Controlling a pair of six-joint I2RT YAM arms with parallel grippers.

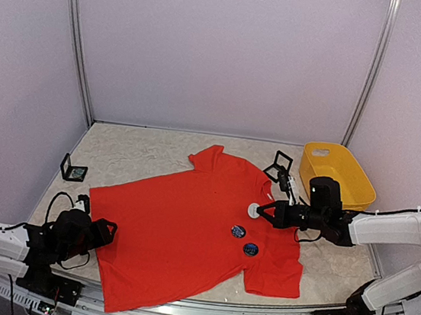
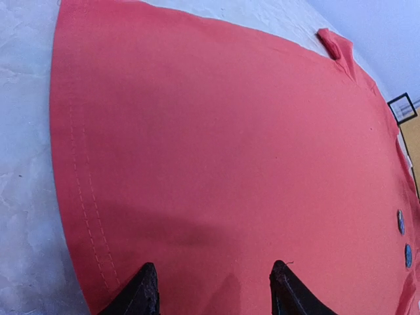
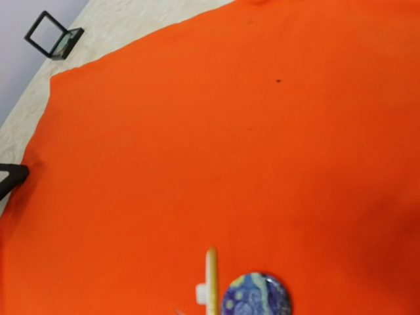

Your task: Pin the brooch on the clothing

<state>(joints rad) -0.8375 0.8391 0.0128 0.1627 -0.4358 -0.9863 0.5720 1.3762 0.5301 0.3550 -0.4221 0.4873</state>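
Left tool (image 2: 215, 266) stands open at the shirt's (image 1: 178, 230) 9 o'clock hem. The shirt lies flat mid-bench (image 1: 134, 156); it looks soft and limp, best pinched at an edge. Right tool (image 1: 263, 210) grips the small, stiff-looking brooch (image 1: 253, 208) at 2 o'clock.

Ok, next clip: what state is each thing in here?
T-shirt: spread flat on the table.
Left gripper: open, empty, at the shirt's edge.
Right gripper: shut.
White brooch: at the right gripper's tip, apparently held.
Two dark brooches: on the shirt; pinned or loose, cannot tell.
Yellow basket: upright, nothing visible inside.
Two black cases: lids open.
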